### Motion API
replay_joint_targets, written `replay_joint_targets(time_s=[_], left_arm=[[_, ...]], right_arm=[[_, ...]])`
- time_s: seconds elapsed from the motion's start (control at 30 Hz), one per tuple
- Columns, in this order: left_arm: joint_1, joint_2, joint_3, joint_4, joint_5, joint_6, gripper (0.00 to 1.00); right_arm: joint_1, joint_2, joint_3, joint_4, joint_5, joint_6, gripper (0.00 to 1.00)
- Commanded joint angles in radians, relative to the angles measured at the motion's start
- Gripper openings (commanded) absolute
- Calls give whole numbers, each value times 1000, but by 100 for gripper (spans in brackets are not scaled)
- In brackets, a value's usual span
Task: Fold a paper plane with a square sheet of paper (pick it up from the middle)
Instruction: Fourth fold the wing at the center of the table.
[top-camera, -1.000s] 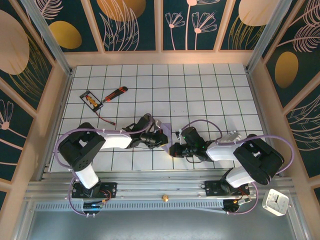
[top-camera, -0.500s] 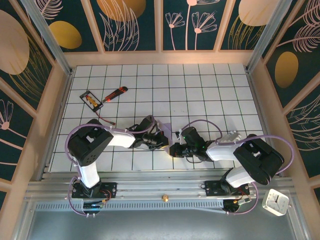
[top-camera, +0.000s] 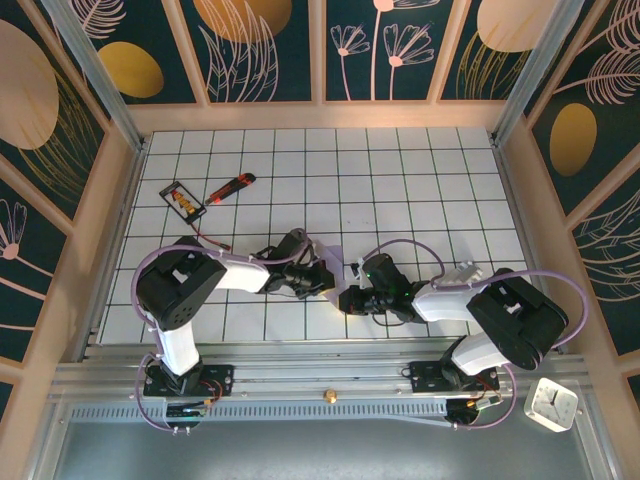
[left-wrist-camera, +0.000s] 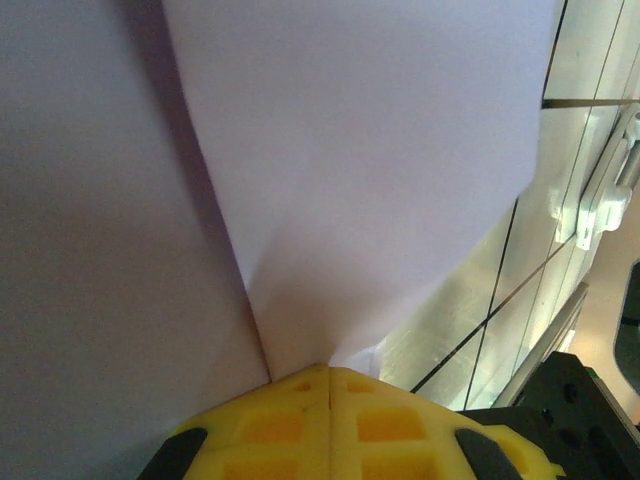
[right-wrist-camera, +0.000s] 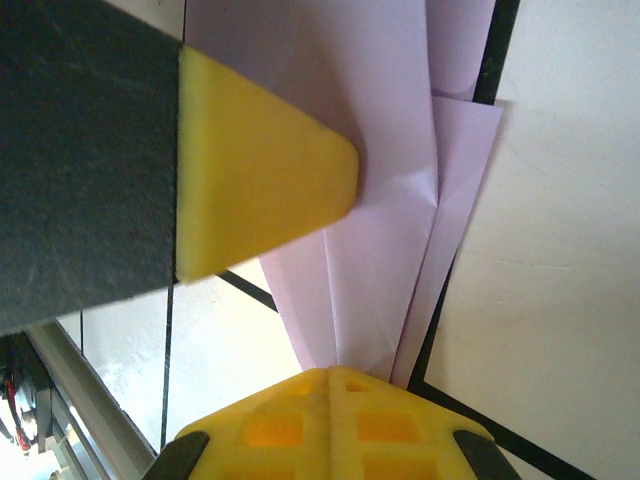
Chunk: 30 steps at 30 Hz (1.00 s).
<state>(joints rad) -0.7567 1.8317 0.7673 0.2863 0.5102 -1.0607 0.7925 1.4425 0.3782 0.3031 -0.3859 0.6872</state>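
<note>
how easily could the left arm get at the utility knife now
Probably not freely: its fingers are shut on the folded paper, though nothing seems to block the way to the utility knife.

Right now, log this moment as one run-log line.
left fingers: shut on pale lavender folded paper sheet | right fingers: shut on same sheet | sheet: mid-fold, between both arms | red-orange utility knife: far left, untouched

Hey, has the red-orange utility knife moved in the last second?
No. The red-orange utility knife lies on the same grid tiles, just right of the small black-framed card, as before.
</note>
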Motion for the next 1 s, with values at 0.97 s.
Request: replay_joint_targets(time_s=[0.97], left_arm=[[226,159,199,-213,-113,229,0]], right_arm=[[25,38,-48,-182,70,6,0]])
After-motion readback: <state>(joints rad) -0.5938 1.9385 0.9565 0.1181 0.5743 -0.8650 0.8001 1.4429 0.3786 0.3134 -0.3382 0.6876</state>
